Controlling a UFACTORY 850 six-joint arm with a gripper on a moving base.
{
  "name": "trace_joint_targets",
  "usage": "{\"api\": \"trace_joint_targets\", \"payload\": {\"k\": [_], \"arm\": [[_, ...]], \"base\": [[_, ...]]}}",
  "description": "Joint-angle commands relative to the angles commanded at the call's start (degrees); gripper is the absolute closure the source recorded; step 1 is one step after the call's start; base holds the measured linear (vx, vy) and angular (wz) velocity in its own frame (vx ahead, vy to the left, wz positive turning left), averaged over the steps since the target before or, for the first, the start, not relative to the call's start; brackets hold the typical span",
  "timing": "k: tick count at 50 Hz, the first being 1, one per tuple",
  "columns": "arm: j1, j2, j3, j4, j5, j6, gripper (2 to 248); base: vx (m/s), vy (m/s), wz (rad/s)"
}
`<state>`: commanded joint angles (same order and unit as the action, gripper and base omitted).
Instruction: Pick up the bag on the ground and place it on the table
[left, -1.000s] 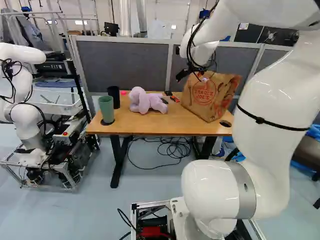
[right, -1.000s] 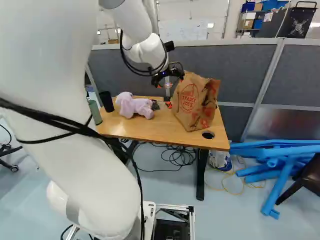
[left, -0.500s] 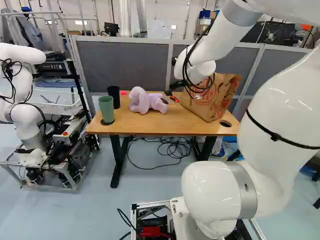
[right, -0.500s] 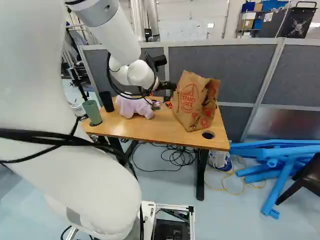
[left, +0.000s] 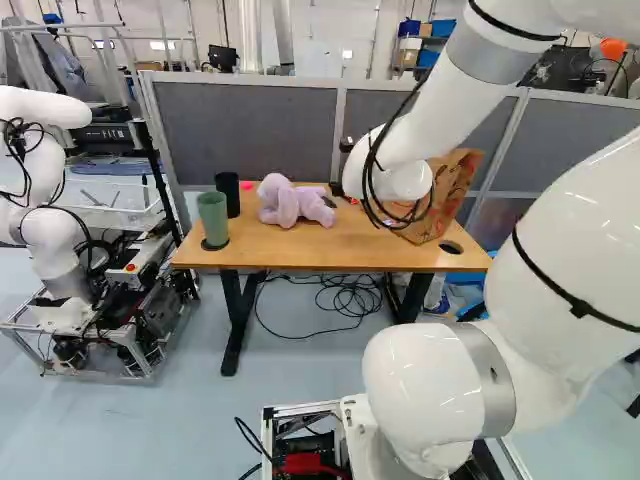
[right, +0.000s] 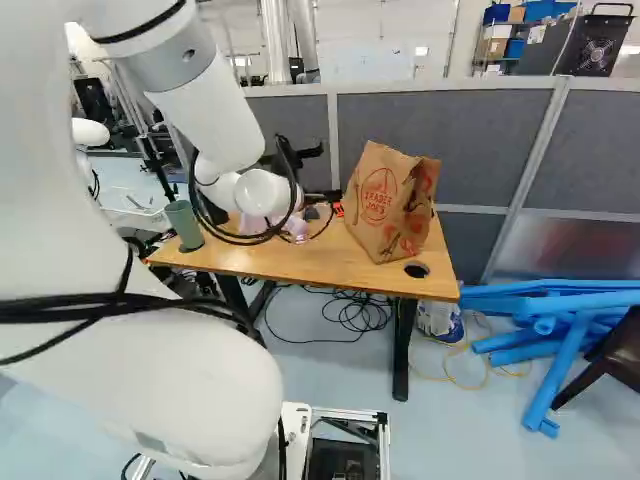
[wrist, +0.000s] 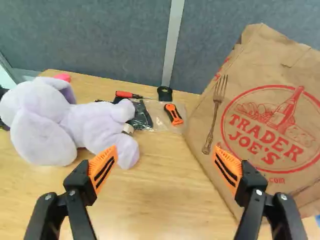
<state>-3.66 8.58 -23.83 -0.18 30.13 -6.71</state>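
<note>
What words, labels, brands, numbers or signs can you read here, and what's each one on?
"TRADER JOE'S": on the paper bag, inside the red ring.
".com": on that bag, below the ring.
Too small or blurred to read: print on the black box at the left base view's left, and on the white container.

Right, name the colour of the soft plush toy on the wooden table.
The soft plush toy is pale lilac; the wrist view shows it best.

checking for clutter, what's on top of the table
On the table: the bag, a plush toy, a green cup, a black cup and small tools. Anything under or behind the bag is hidden.
</note>
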Motion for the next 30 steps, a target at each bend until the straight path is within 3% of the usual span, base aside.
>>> {"api": "trace_joint_targets", "payload": {"k": [30], "arm": [[2.27,4.60,11.66,0.11,12.31,4.16,3]], "base": [[0.000,0.000,0.000]]}}
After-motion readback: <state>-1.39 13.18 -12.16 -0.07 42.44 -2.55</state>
